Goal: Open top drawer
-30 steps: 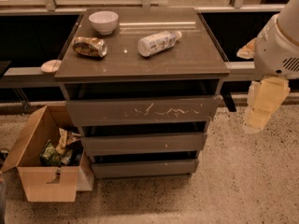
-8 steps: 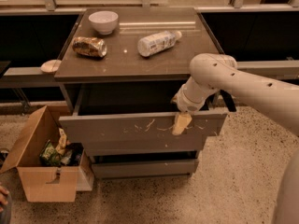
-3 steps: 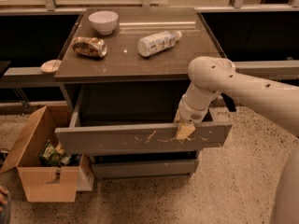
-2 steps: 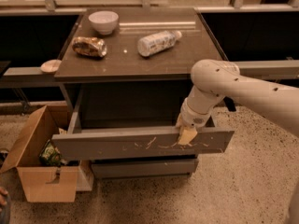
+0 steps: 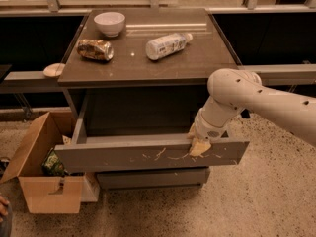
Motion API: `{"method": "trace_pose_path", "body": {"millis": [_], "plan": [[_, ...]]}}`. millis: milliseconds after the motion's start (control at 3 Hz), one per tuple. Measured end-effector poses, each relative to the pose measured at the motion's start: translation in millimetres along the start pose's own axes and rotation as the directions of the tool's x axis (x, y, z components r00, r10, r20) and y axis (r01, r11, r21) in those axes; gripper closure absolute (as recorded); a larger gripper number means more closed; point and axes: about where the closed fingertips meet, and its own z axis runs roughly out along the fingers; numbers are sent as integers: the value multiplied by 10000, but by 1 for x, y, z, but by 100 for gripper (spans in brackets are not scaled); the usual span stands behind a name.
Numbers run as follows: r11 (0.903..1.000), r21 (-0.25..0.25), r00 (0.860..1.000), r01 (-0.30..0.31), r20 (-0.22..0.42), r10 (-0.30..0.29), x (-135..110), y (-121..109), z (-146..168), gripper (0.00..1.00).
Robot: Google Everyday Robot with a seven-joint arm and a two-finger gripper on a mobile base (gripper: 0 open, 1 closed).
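The top drawer (image 5: 123, 156) is pulled far out of the grey cabinet; its wide grey-brown front bears white scratch marks right of the middle. Its dark inside shows behind the front. My gripper (image 5: 199, 146) is at the drawer's upper edge, right of centre, with its pale fingers hooked over the front. The white arm (image 5: 256, 98) reaches in from the right. A lower drawer front (image 5: 153, 177) sits shut underneath.
On the cabinet top (image 5: 207, 58) lie a white bowl (image 5: 109, 22), a crushed can (image 5: 95, 49) and a plastic bottle (image 5: 167, 45) on its side. An open cardboard box (image 5: 47, 179) with rubbish stands on the floor at the left, against the cabinet. A small dish (image 5: 53, 69) rests on the left ledge.
The top drawer has gone from shut to pulled far out toward the camera. My gripper came in from the right and has moved down and forward with the drawer front.
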Motion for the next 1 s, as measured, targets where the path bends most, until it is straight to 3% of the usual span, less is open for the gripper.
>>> {"method": "trace_pose_path", "body": {"millis": [667, 1000], "plan": [[9999, -143, 9999, 91, 128, -89, 2, 3, 2, 22], [9990, -404, 9996, 208, 181, -201, 13, 28, -8, 1]]}}
